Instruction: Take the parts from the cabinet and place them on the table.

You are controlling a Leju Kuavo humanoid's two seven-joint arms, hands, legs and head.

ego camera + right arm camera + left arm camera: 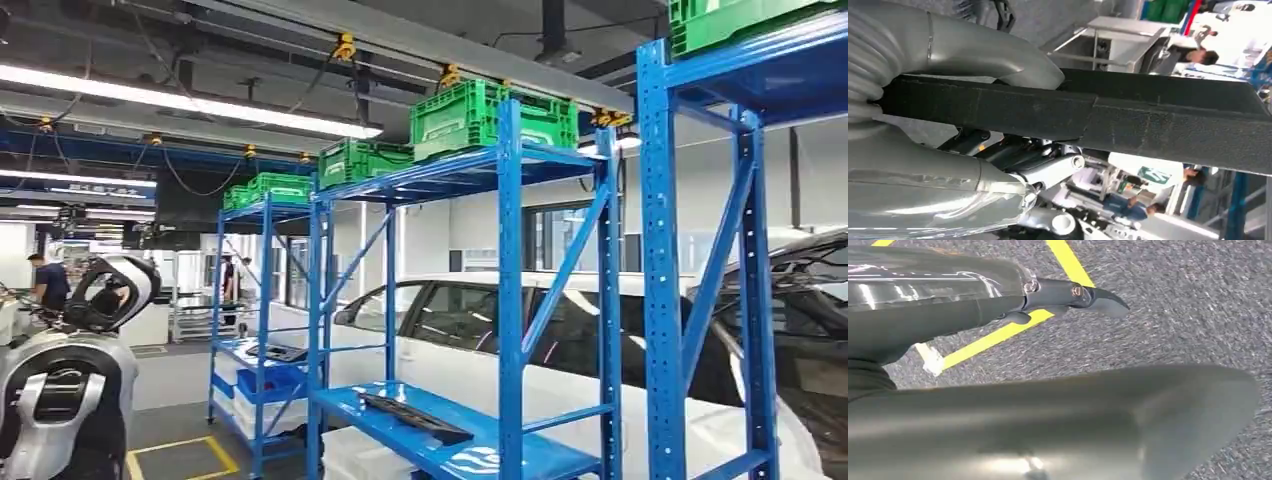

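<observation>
Black part gripped in right robot hand

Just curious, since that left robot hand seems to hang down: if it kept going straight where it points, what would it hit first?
Most likely the grey floor. The left robot hand hangs over it, a dark fingertip aimed past a yellow line. Nothing shows in between, though the blur hides the depth.
</observation>
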